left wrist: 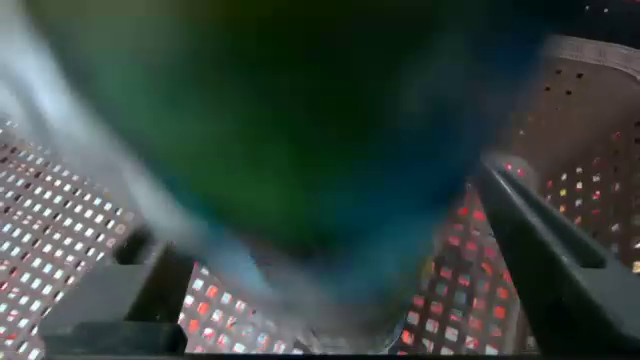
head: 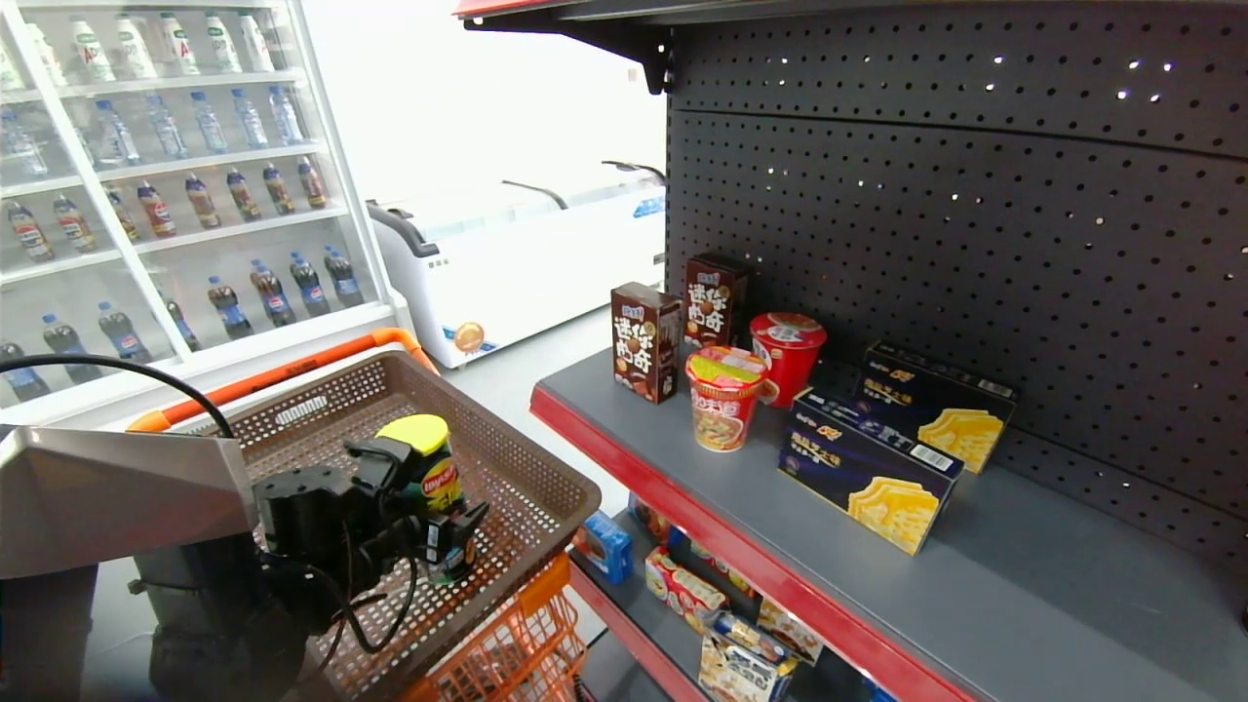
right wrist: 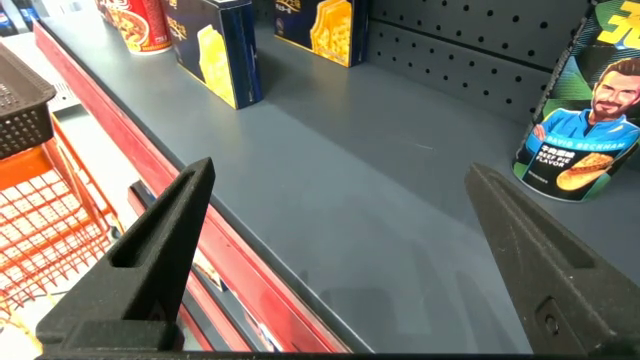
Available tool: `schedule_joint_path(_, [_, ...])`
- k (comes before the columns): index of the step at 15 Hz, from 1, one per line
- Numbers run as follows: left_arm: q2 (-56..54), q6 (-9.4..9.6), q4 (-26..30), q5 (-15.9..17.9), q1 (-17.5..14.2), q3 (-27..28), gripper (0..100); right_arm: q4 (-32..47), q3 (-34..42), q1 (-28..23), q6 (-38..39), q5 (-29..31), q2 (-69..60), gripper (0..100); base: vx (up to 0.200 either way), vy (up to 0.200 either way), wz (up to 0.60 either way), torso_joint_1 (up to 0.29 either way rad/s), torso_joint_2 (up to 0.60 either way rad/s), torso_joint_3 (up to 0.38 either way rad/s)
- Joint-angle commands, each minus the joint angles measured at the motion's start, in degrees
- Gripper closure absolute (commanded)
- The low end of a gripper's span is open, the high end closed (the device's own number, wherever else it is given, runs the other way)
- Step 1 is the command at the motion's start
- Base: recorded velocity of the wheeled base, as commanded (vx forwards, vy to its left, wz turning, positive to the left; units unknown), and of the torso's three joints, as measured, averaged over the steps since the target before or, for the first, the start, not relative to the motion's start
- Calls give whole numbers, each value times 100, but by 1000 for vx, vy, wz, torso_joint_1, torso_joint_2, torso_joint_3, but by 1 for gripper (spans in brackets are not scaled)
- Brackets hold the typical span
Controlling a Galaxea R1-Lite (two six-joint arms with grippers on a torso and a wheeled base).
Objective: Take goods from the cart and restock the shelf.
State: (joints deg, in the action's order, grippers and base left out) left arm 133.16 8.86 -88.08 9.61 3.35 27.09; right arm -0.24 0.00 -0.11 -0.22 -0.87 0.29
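A green can with a yellow lid stands upright inside the brown cart basket. My left gripper is open around the can. In the left wrist view the can is a green blur between the two fingers. My right gripper is open with nothing between its fingers, low over a bare part of the grey shelf. Another green can stands on that shelf near the pegboard, apart from the right gripper.
On the shelf stand two brown boxes, a red cup, a noodle cup and two dark blue boxes. An orange wire basket sits under the brown one. Packets fill the lower shelf. Drink fridge behind.
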Motion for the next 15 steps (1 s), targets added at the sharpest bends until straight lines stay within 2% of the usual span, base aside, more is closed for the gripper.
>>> schedule_joint_path(1, [131,1,-34,6,8,104,100,-2,0,2,-4,-1,6,0,0,0,0,0,0,0])
schedule_joint_path(3, [70,63,54,-214,8,130,100,-2,0,2,-4,-1,6,0,0,0,0,0,0,0])
schedule_joint_path(5, [-431,19,274,-723,8,-90,100,-2,0,2,-4,-1,6,0,0,0,0,0,0,0])
schedule_joint_path(6, [-827,-95,564,-785,-1,-177,100,-2,0,2,-4,-1,6,0,0,0,0,0,0,0])
schedule_joint_path(7, [-1345,-306,889,-785,-1,-292,100,-2,0,2,-4,-1,6,0,0,0,0,0,0,0])
schedule_joint_path(8, [-1644,-359,1126,-785,-10,-353,100,-2,0,2,-4,-1,6,0,0,0,0,0,0,0])
schedule_joint_path(9, [-2514,-394,2066,-776,8,-362,100,-2,0,2,-4,-1,6,0,0,0,0,0,0,0])
schedule_joint_path(10, [-3059,-473,2734,-723,-1,-301,100,-2,0,2,-4,-1,6,0,0,0,0,0,0,0])
schedule_joint_path(11, [-3841,-649,3816,-653,8,-142,100,-2,0,2,-4,-1,6,0,0,0,0,0,0,0])
schedule_joint_path(12, [-4465,-710,4791,-653,-10,25,100,-2,0,2,-4,-1,6,0,0,0,0,0,0,0])
schedule_joint_path(13, [-5133,-728,5819,-653,-28,192,100,-2,0,2,-4,-1,6,0,0,0,0,0,0,0])
schedule_joint_path(14, [-5423,-728,6206,-662,-36,236,100,-2,0,2,-4,-1,6,0,0,0,0,0,0,0])
schedule_joint_path(15, [-6320,-728,7129,-609,-19,280,100,-2,0,2,-4,-1,6,0,0,0,0,0,0,0])
